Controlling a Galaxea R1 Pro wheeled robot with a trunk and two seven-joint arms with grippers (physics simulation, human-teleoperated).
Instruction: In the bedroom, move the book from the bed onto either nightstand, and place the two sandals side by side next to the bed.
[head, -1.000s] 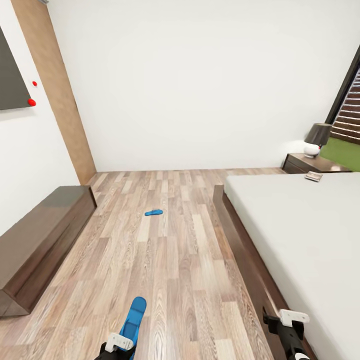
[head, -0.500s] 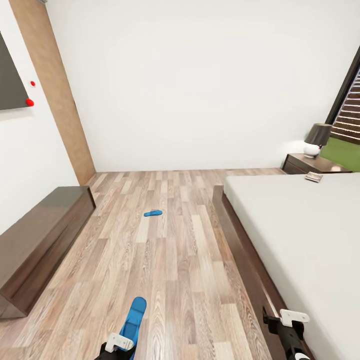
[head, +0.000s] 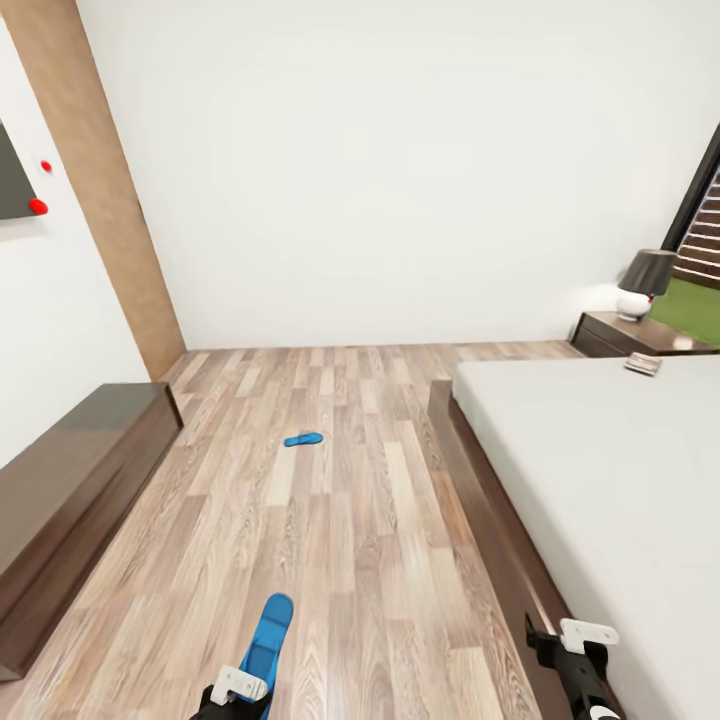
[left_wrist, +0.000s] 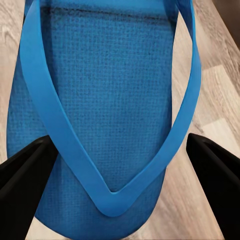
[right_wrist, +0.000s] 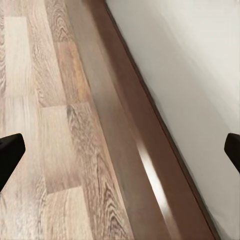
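Note:
My left gripper (head: 236, 692) is low in the head view, shut on a bright blue sandal (head: 268, 638) that sticks out forward over the floor. In the left wrist view that sandal (left_wrist: 100, 90) lies between the two dark fingers (left_wrist: 22, 170). The second sandal (head: 303, 439) lies flat on the wood floor farther ahead. A pale bed (head: 600, 470) runs along the right, and the book (head: 642, 364) rests near its far edge. Behind it stands a dark nightstand (head: 640, 336). My right gripper (head: 568, 646) hangs open over the bed frame (right_wrist: 135, 145), holding nothing.
A long low dark brown bench (head: 70, 490) runs along the left wall. A lamp (head: 645, 283) with a dark shade sits on the nightstand. Wood-plank floor (head: 340, 520) stretches between bench and bed up to the white far wall.
The whole picture has shifted as the camera moved: bench and left wall slid left, the far sandal and the bed sit slightly lower. Both grippers keep their places, the left still holding its sandal.

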